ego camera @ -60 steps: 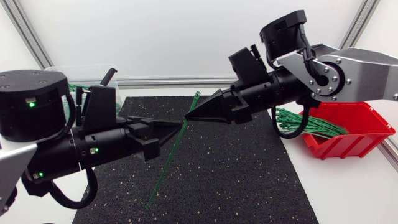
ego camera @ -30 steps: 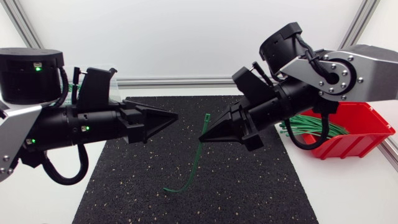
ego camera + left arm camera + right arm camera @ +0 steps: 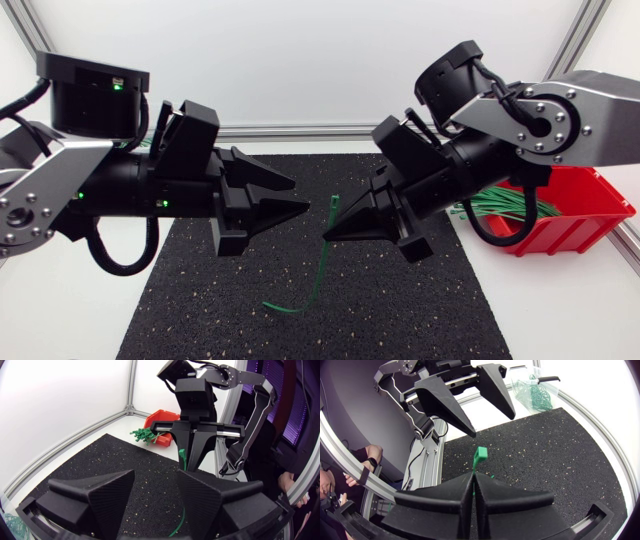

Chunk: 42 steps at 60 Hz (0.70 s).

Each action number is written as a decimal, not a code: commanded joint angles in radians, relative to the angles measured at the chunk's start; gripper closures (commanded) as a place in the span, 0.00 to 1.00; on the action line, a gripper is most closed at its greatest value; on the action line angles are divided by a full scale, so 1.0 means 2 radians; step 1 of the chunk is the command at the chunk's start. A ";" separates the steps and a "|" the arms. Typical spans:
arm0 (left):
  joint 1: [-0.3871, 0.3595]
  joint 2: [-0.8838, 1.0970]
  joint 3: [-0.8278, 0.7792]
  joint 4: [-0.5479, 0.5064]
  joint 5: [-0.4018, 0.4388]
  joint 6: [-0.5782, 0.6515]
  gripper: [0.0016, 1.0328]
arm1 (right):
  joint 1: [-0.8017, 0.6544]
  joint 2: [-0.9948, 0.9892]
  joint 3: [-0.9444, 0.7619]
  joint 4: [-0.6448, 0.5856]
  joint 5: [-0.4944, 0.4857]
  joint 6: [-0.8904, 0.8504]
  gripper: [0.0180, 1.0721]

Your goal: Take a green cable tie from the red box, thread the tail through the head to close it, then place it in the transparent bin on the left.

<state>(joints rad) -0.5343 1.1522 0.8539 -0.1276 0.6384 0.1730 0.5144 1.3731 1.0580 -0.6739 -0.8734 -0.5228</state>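
Above the black mat (image 3: pixel 400 310), the right hand (image 3: pixel 330 232) is clamped on a green cable tie (image 3: pixel 322 262), tail hanging down — out of the red box (image 3: pixel 585 200); the left hand (image 3: pixel 300 194) gapes empty, threading and binning undone.

White desk (image 3: pixel 560 300) carrying a black speckled mat (image 3: pixel 390 300) at its centre. Just off the mat's right edge, a red box (image 3: pixel 585 220) stands on the bare desk and holds a bundle of green ties (image 3: pixel 505 207). Beyond the mat's far left corner sits a transparent bin (image 3: pixel 517 387), likewise containing green ties. One green cable tie (image 3: pixel 322 255) hangs over the mat. Its curled tail appears to touch the mat, though contact is uncertain.
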 commanded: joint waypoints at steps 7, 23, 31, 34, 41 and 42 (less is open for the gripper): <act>-0.007 0.008 -0.008 0.018 0.036 0.029 0.33 | 0.010 0.013 -0.012 0.000 0.000 -0.019 0.94; -0.007 0.004 -0.042 0.068 0.088 0.032 0.33 | 0.014 0.018 -0.010 0.002 0.000 -0.027 0.94; -0.007 0.015 -0.047 0.075 0.098 0.032 0.33 | 0.017 0.018 -0.007 0.002 -0.004 -0.028 0.94; -0.007 0.020 -0.046 0.075 0.100 0.032 0.34 | 0.018 0.020 -0.005 0.003 -0.005 -0.028 0.94; -0.007 0.030 -0.043 0.077 0.106 0.032 0.34 | 0.024 0.022 -0.005 0.007 -0.009 -0.026 0.94; -0.007 0.031 -0.043 0.077 0.106 0.032 0.34 | 0.024 0.021 -0.005 0.008 -0.010 -0.025 0.94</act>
<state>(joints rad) -0.5446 1.1892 0.7849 0.0162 0.8337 0.2115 0.5499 1.3975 1.0580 -0.6685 -0.8860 -0.5552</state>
